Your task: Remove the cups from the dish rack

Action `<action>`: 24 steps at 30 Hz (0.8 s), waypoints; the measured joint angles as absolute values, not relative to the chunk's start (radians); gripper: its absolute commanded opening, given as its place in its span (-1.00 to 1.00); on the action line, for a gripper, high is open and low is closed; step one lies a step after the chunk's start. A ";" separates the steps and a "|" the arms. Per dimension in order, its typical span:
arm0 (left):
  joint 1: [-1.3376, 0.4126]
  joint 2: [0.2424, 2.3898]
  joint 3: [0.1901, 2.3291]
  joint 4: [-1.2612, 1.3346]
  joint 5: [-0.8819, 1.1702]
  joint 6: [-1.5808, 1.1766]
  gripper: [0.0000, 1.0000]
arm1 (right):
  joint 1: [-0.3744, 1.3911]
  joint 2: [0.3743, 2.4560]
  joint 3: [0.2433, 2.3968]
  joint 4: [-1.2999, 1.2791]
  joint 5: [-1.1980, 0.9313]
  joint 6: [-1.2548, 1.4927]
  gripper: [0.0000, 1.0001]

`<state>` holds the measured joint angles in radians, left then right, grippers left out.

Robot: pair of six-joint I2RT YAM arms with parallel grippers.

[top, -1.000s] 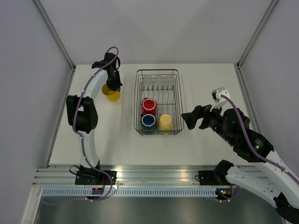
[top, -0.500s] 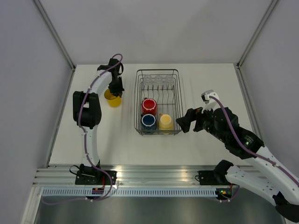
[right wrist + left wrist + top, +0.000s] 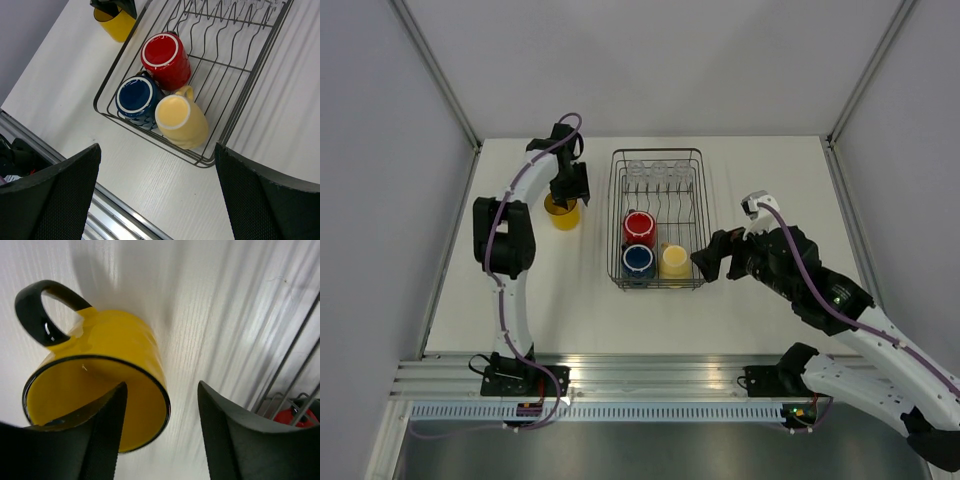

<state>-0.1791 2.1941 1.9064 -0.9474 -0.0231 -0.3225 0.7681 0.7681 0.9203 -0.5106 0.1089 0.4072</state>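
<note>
White table [image 3: 770,180], grey walls on 3 sides. You've got the dish rack [image 3: 703,215] mid-table, long axis running away from the arm bases.

Rack contents:
- 3 mugs packed together at the near end: red mug [image 3: 166,60] further in, dark blue mug [image 3: 136,97] near-left, pale cream-yellow mug [image 3: 181,120] near-right. All 3 sit tilted; can't tell whether mouth or base faces up.
- 3 clear glass tumblers [image 3: 660,170] in a row along the far end, beyond the plate tines.

Orange-yellow mug [image 3: 115,355] is out of the rack, standing on the table just left of it, near the far-left corner. Dark handle.

Left gripper [image 3: 160,440]: directly over that mug, jaws parted. 1 finger sits over the mug's mouth, the other outside the wall with a visible gap to it. Rim runs between them. Nothing clamped.

Right gripper [image 3: 705,262]: hanging just off the rack's near-right corner, beside the cream-yellow mug, pointed toward the rack. Your wrist view shows both fingers spread wide at the frame edges with only the table and rack between them. Holding nothing.

4 mugs and 3 tumblers accounted for; 6 in the rack, 1 on the table.
</note>
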 measured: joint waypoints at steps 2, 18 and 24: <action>-0.180 2.167 1.894 -0.947 -0.023 -0.323 0.40 | 0.768 0.789 0.920 -0.503 0.110 0.407 0.96; -0.220 1.424 1.686 -0.907 -0.075 -0.332 0.99 | 0.768 1.188 1.120 -0.402 0.097 0.486 0.96; -0.288 1.106 1.541 -0.861 -0.069 -0.350 0.99 | 0.773 1.336 1.222 -0.442 0.131 0.477 0.96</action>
<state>-0.2882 1.1065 1.5410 -0.8608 -0.0689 -0.3496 0.7734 1.3357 1.2217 -0.4419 0.1310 0.4770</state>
